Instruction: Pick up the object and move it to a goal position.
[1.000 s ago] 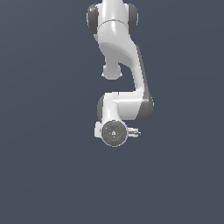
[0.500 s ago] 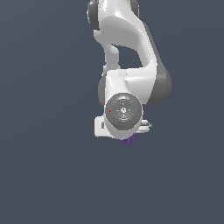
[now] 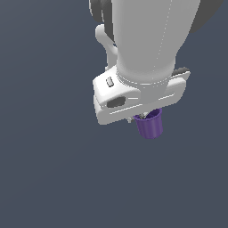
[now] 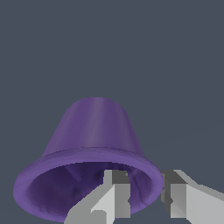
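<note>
Flat, even sim lighting, moderate brightness, both views. No glare, no cast shadows on the slate-grey backdrop. Soft shading only: white arm (image 3: 147, 40) darker toward 3 o'clock, purple cup (image 4: 94, 131) lit along its middle, interior dim. Sharp throughout, no blur or edge distortion. Slight pixel stepping on end effector (image 4: 142, 192) fingers (image 4: 116, 194).

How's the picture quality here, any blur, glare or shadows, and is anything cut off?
Exterior view: sharp, flat even light, no glare, no cast shadow on the grey background; the arm fills the frame, runs off the top and hides part of the cup's rim. Wrist view: the cup looms large with soft shading inside its rim; the fingers are cropped at the edge.
</note>
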You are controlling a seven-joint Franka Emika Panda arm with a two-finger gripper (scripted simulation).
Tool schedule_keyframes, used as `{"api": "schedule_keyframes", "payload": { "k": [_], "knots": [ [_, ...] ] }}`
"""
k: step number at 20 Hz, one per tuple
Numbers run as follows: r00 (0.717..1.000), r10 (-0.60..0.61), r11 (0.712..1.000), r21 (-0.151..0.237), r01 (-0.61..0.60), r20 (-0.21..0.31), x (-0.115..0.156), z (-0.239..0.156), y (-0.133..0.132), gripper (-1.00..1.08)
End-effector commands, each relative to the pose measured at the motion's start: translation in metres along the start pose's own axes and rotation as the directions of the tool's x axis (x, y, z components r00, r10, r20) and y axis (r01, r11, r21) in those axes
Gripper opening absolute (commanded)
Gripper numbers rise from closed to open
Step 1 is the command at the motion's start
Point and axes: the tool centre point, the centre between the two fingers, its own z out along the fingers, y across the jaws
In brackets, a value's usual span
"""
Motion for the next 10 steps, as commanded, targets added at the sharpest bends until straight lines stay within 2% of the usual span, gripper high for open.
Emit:
{"api": "schedule_keyframes", "payload": {
  "k": [1, 6, 10],
  "knots": [
    [0.996, -0.062, 0.998, -0.006, 0.062, -0.066, 0.001, -0.043, -0.008, -1.00],
    [0.974, -0.156, 0.988, -0.019, 0.155, -0.165, -0.004, -0.108, -0.021, -1.00],
    [0.955, -0.203, 0.979, -0.029, 0.202, -0.215, -0.010, -0.141, -0.028, -1.00]
  ]
}}
